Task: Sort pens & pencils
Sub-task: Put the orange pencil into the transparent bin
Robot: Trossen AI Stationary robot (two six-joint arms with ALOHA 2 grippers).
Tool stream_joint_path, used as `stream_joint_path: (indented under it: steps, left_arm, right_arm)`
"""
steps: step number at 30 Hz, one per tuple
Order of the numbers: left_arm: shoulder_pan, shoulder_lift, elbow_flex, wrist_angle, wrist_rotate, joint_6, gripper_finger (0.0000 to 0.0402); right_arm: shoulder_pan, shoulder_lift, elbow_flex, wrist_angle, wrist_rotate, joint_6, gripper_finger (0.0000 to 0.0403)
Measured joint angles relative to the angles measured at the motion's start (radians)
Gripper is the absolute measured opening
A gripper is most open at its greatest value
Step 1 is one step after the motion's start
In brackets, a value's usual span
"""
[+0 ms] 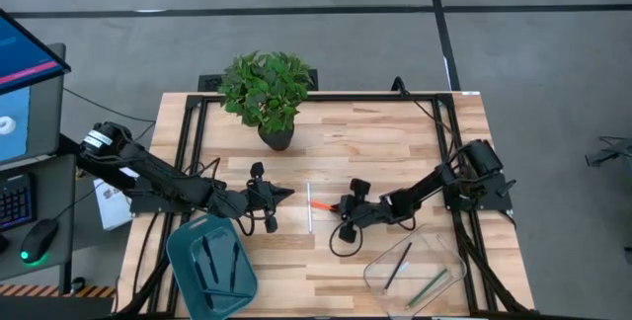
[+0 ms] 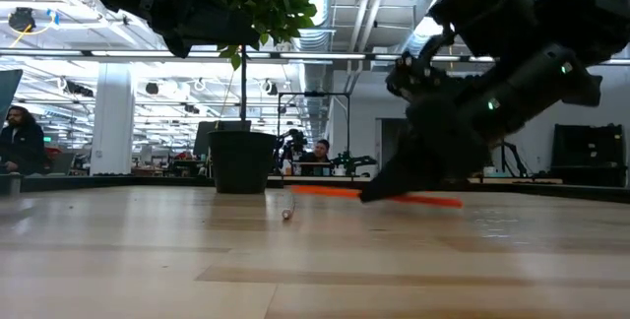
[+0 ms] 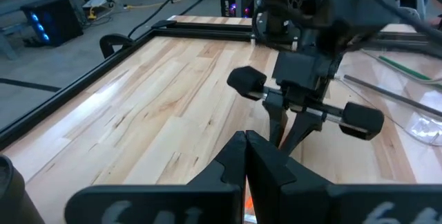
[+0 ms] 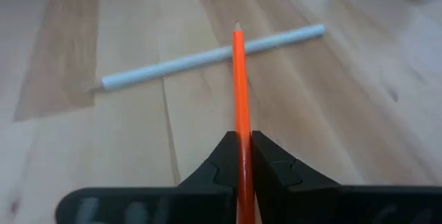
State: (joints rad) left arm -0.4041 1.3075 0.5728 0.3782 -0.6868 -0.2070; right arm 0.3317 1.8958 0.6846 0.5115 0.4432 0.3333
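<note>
Jaws of the right gripper (image 4: 243, 156) pinch a thin orange-red pencil (image 4: 240, 86); left gripper (image 1: 279, 198) jaws pressed together.

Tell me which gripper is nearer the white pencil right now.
Right. The right gripper, shut on the orange pencil, sits just beside the white pencil, the orange tip reaching over it. The left gripper, shut and empty, waits slightly farther off on the other side.

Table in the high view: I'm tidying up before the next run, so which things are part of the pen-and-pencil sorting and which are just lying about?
Part of the job:
orange pencil, held by right gripper
white pencil
teal tray with dark pens
clear bin with pencils

Just lying about:
potted plant
</note>
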Motion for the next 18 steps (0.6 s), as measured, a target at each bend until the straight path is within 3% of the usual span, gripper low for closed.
stream_joint_path:
  steps: [18]
  left_arm:
    - [0.0, 0.0, 0.0, -0.057, -0.002, -0.05, 0.0]
  right_arm:
    - [-0.005, -0.294, 0.0, -0.184, -0.024, -0.046, 0.0047]
